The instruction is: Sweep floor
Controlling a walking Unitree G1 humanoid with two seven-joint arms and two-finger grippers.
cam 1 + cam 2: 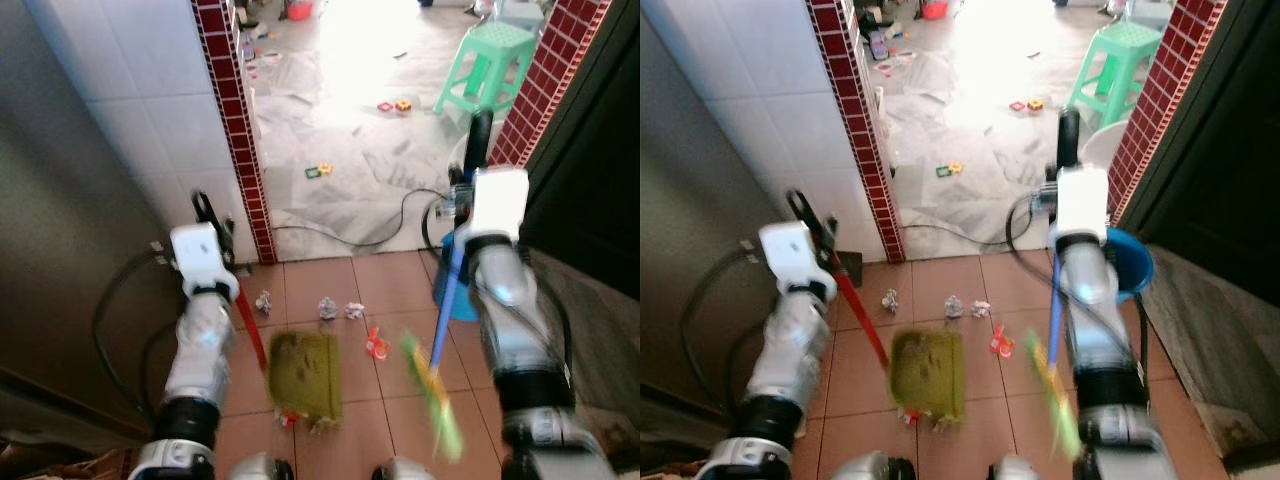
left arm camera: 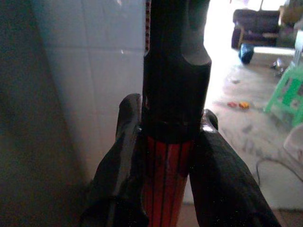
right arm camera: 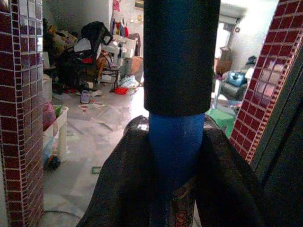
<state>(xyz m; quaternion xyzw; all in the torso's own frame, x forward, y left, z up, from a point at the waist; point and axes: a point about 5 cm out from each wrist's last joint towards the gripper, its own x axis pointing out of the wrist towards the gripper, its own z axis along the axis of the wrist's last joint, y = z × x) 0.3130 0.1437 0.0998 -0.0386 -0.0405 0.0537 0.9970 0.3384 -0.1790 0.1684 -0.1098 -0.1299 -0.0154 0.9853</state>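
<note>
Nearest you, the olive-green dustpan [image 1: 305,373] lies flat on the terracotta floor tiles [image 1: 315,285], its thin red handle [image 1: 250,330] rising into your left pincer [image 2: 166,142], whose black fingers are clamped on the ribbed red shaft just below a black grip cap. Beside it the broom head [image 1: 432,395], a blurred streak of green and yellow bristles, hangs at the end of a smooth blue pole [image 1: 447,300] that your right pincer [image 3: 175,156] grips tightly below a dark sleeve. The likely fault here is overshoot: the crumpled white paper scraps [image 1: 340,309] and the red wrapper [image 1: 377,345] lie just past the pan's lip, light and springy, so a hard stroke could flick them past the pan or over the threshold onto the pale marble-patterned floor [image 1: 350,180]. The long pole could also snag the black cable [image 1: 390,225] looping beyond the doorway, or knock the blue bucket [image 1: 462,290] next to your right arm. Farther off, the glossy red mosaic pillars [image 1: 240,140] narrow the swing, and a green plastic stool [image 1: 487,62] stands among small scattered toys.
</note>
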